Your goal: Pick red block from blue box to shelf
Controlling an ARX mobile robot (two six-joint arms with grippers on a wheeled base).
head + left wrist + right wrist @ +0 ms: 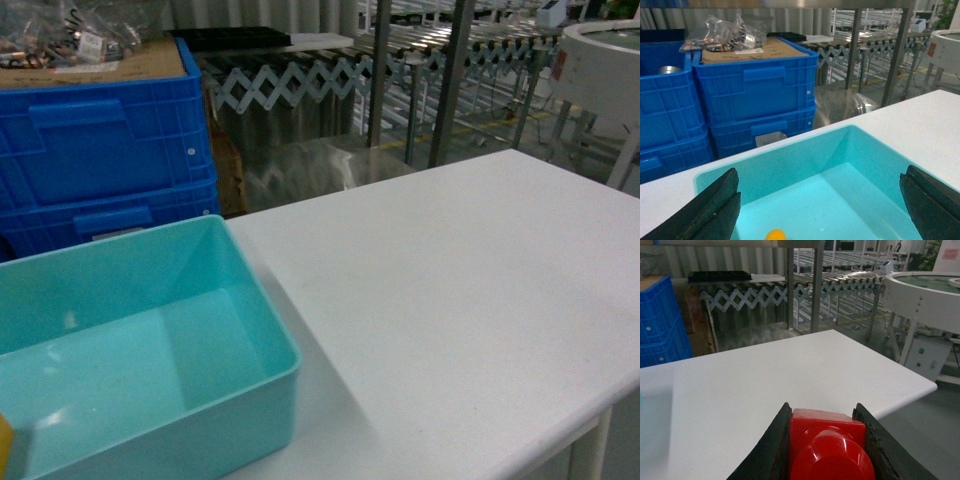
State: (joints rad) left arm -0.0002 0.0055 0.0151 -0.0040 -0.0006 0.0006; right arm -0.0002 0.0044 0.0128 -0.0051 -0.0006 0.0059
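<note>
No claw is seen in the head view. The box stands on the worktop with a bare floor, apart from a yellow sliver at the picture's lower left edge. No red block is seen inside it. Steel uprights, probably of the shelf, rise behind the worktop.

In the left wrist view, the left claw is spread wide and holds nothing. The box lies directly beneath and ahead of it, and a yellow piece is seen between its jaws, low down. Blue crates stand beyond the box.

In the right wrist view, the right claw is pinched on the block, which is gripped between both jaws, stud toward the camera. Bare worktop lies below and ahead of this claw, and steel uprights stand farther off.

The pick is judged done: the block is out of the box and lifted. The carry to the shelf and the release there are left.
</note>
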